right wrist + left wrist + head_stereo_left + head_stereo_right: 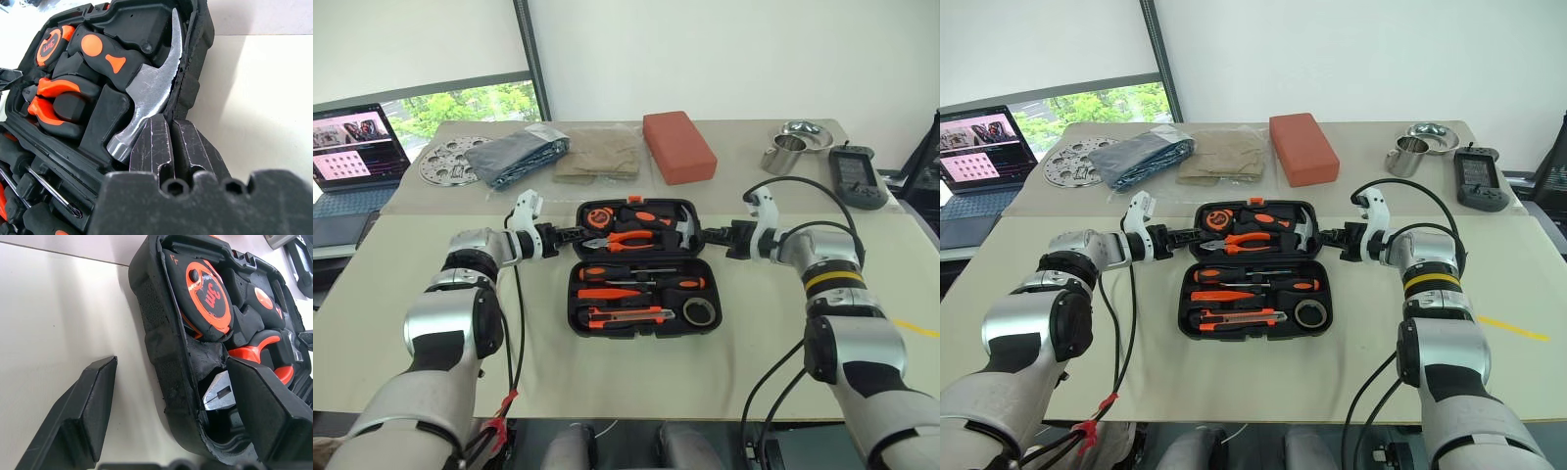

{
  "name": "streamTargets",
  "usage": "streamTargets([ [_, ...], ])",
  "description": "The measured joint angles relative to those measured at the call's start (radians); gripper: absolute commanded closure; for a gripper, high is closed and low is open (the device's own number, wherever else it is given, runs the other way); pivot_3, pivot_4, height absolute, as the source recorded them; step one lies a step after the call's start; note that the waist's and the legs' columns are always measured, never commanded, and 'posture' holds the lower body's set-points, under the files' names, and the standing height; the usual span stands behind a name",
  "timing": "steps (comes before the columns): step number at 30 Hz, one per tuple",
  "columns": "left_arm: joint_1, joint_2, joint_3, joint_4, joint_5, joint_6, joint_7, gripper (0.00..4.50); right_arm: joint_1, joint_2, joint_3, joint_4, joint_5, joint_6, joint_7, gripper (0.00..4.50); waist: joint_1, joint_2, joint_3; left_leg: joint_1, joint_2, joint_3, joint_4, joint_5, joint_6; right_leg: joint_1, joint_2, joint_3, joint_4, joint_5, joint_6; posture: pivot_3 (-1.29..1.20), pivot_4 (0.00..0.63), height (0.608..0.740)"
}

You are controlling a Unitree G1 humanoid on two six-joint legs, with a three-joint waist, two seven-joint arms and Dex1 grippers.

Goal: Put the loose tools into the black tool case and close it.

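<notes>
The black tool case (574, 304) lies open and flat mid-table. Its near half holds three screwdrivers (607, 273), an orange-black utility knife (625, 315) and a grey tape roll (702, 312) in their slots. The far half carries a tape measure (208, 296), pliers (631, 236) and a hammer (142, 93). My left gripper (573, 235) is open at the far half's left edge. One of its fingers (83, 416) is outside over the table and the other is above the pliers. My right gripper (168, 122) is shut, its tips against the far half's right rim beside the hammer head.
Along the table's far side are a perforated metal disc (450, 162), folded grey cloth (519, 155), tan cloth (599, 155), a red-orange block (678, 145), steel cups (786, 154) and a dark handheld device (857, 176). A laptop (352, 147) sits at far left.
</notes>
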Motion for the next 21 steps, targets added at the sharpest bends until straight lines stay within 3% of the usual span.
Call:
streamTargets([
  [2, 0.001, 0.002, 0.000, 0.000, 0.000, 0.001, -0.005, 0.73, 0.012, 0.000, 0.002, -0.022, 0.001, 0.005, 0.003, 4.50, 0.000, 0.000, 0.000, 0.000, 0.000, 0.000, 0.000, 0.000, 0.000, 0.000, 0.000, 0.000, 0.001, 0.000, 0.000, 0.00, 0.150, 0.740],
  [13, 0.013, 0.019, -0.006, -0.007, 0.005, 0.024, -0.079, 4.43, 0.035, -0.004, 0.002, -0.066, 0.002, 0.040, 0.014, 4.50, 0.000, 0.000, 0.000, 0.002, 0.000, -0.001, 0.000, 0.000, 0.000, 0.000, 0.000, 0.000, 0.004, 0.000, 0.000, 0.00, 0.150, 0.740],
  [21, 0.020, 0.039, -0.002, -0.009, 0.002, 0.037, -0.142, 4.43, 0.039, -0.004, -0.005, -0.066, 0.020, 0.037, 0.019, 4.50, -0.002, 0.000, 0.000, 0.002, -0.001, -0.001, 0.000, 0.000, 0.000, 0.000, 0.000, 0.000, 0.005, 0.000, 0.000, 0.00, 0.150, 0.740],
])
